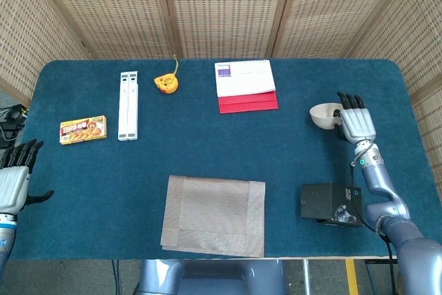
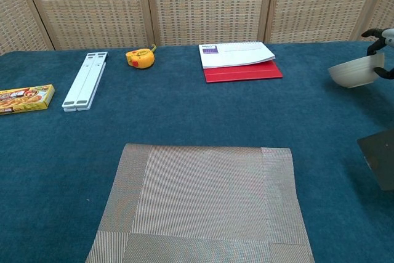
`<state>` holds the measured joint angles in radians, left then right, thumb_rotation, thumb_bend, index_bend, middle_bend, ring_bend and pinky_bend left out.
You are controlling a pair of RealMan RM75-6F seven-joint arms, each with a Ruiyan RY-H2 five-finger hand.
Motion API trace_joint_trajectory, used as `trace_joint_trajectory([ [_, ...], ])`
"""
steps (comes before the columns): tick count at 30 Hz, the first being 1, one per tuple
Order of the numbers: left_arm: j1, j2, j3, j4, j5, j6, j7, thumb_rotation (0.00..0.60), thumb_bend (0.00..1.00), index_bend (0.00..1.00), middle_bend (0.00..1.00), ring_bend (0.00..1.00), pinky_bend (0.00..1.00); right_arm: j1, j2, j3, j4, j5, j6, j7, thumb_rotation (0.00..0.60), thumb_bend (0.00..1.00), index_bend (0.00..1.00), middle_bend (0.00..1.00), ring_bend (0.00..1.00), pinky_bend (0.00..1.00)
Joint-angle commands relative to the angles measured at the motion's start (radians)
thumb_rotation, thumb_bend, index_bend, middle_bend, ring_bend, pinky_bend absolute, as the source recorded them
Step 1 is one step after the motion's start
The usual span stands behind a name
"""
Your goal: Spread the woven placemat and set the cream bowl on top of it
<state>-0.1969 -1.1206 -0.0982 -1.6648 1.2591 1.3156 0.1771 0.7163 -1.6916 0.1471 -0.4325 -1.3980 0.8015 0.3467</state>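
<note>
The woven placemat [image 1: 215, 215] [image 2: 203, 204] lies spread flat near the table's front edge. My right hand [image 1: 355, 126] [image 2: 381, 44] holds the cream bowl [image 1: 324, 115] [image 2: 353, 72] by its rim, lifted above the cloth at the far right, well away from the placemat. In the chest view only the fingers of that hand show at the frame's right edge. My left hand [image 1: 15, 178] hangs past the table's left edge with its fingers spread and nothing in it.
On the blue table [image 1: 138, 164] lie a yellow food box [image 1: 83, 130], a white folding stand [image 1: 128, 105], an orange tape measure [image 1: 166, 83] and a red-and-white calendar [image 1: 245, 86]. A black box [image 1: 330, 204] sits near my right forearm.
</note>
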Motion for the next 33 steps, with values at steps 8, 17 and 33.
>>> trace_joint_trajectory([
  [8, 0.0, -0.002, 0.0, -0.002, -0.003, 0.003, 0.005, 0.6, 0.0, 0.0, 0.0, 0.0, 0.0, 0.002, 0.046, -0.038, -0.05, -0.033, -0.021, -0.026, 0.6, 0.19, 0.03, 0.0, 0.0, 0.0],
  [17, -0.001, 0.002, 0.001, -0.004, -0.001, 0.002, 0.001, 0.6, 0.0, 0.0, 0.0, 0.0, 0.0, -0.052, 0.214, -0.054, -0.294, -0.062, 0.117, -0.157, 0.6, 0.0, 0.0, 0.0, 0.0, 0.0],
  [33, -0.055, -0.035, 0.054, 0.064, 0.218, -0.026, -0.105, 0.6, 0.0, 0.0, 0.0, 0.0, 0.0, -0.348, 0.529, -0.113, -0.853, -0.131, 0.582, -0.334, 0.6, 0.0, 0.0, 0.0, 0.0, 0.0],
])
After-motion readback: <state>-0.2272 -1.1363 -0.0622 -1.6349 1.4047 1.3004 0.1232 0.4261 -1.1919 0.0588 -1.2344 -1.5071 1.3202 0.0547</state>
